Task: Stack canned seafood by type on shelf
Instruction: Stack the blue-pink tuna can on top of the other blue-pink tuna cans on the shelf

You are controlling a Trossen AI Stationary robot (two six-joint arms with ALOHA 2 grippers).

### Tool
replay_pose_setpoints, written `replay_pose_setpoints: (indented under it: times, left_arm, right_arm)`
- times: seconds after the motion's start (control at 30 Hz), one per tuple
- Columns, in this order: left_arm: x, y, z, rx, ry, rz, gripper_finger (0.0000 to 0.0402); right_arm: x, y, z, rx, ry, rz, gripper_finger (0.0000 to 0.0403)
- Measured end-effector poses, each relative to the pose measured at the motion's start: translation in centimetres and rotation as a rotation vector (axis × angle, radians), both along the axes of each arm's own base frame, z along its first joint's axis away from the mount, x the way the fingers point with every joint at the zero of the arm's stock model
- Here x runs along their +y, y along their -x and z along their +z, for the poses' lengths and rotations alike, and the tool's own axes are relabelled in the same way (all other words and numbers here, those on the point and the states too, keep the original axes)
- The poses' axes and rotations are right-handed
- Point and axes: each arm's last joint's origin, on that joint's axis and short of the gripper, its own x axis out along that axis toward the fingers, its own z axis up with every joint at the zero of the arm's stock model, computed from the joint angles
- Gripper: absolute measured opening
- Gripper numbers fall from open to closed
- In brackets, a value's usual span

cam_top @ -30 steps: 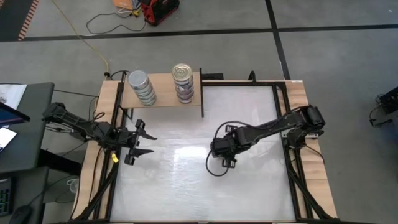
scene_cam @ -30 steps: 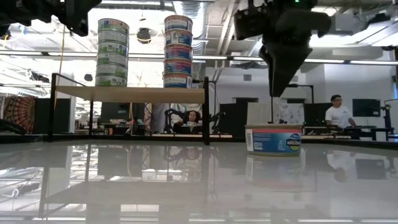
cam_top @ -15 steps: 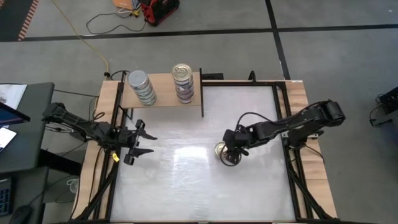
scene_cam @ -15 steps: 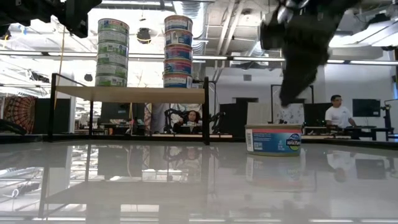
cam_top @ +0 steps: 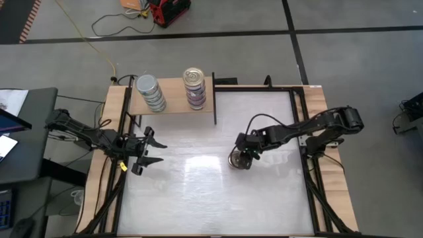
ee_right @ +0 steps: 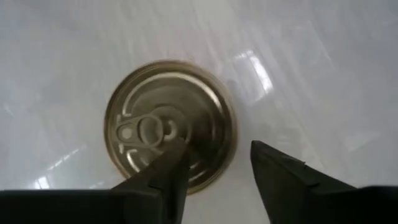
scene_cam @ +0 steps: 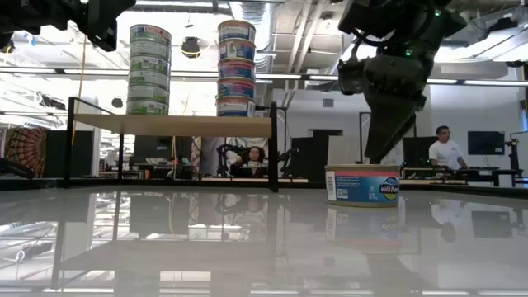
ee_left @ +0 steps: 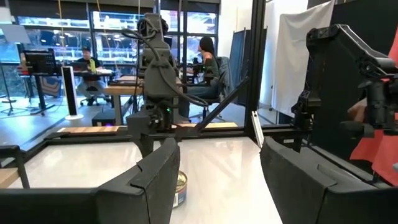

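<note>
- Right claw (cam_top: 242, 158) hung directly above a single gold-lidded tin (ee_right: 169, 124), fingers parted and gripping nothing; one fingertip (ee_right: 166, 163) overlapped the lid in the wrist view
- That tin (scene_cam: 362, 185) stood upright on the white surface (cam_top: 198, 192), right of centre
- Left claw (cam_top: 151, 151) waited at the surface's left edge, fingers spread, empty
- Shelf (cam_top: 173, 106) sat at the far left corner, carrying two tin stacks (scene_cam: 149, 69) (scene_cam: 236, 68) side by side
</note>
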Motion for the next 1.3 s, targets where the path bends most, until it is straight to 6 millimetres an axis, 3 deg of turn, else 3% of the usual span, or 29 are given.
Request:
replay_pose_setpoints:
  times: [0.3, 0.53, 0.73, 1.03, 1.3]
  left_arm:
    - [0.0, 0.0, 0.0, 0.001, 0.005, 0.0, 0.0215]
    - [0.0, 0.0, 0.0, 0.002, 0.011, -0.001, 0.0215]
    - [0.0, 0.0, 0.0, 0.002, 0.011, -0.002, 0.0215]
    - [-0.1, 0.0, 0.0, 0.008, 0.029, -0.022, 0.0215]
    - [-0.1, 0.0, -0.1, 0.009, 0.026, -0.036, 0.0215]
  right_arm:
    - [-0.6, -0.1, -0.1, 0.001, 0.008, 0.002, 0.0125]
    - [-0.7, -0.8, -1.8, 0.058, 0.017, 0.008, 0.0115]
    - [-1.1, -0.7, -1.9, 0.078, 0.023, 0.003, 0.0104]
    - [-2.8, -0.2, -2.1, 0.137, 0.037, -0.034, 0.0015]
    - [-5.0, 0.3, -2.4, 0.181, 0.039, -0.087, 0.0026]
